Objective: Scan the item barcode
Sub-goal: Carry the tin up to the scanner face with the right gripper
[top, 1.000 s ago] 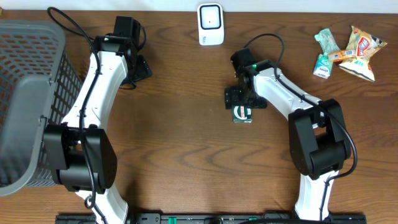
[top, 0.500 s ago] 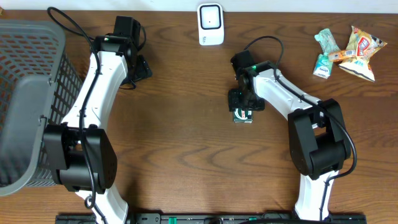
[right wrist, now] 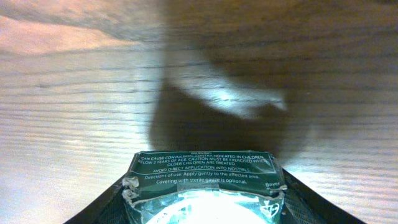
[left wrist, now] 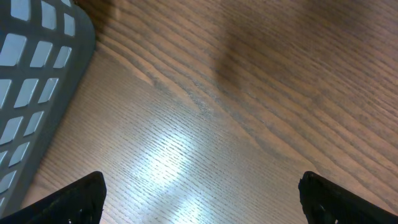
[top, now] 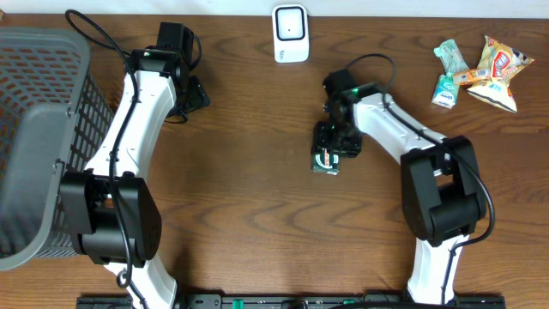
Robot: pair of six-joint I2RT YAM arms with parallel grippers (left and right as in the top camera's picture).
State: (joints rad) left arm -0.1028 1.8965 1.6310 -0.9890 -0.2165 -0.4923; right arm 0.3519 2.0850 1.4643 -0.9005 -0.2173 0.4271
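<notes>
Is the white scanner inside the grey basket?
No, the scanner stands on the table near its far edge, well apart from the basket.

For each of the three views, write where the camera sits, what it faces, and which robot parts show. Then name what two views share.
Overhead: fixed above the table, looking straight down; left arm, right arm, basket, scanner, snack packets show.
Left wrist: on the left arm, facing the table beside the basket; its spread fingertips show.
Right wrist: on the right arm, facing the dark packet clasped between its fingers.
Shared: overhead and right wrist see the dark packet; overhead and left wrist, the basket.
</notes>
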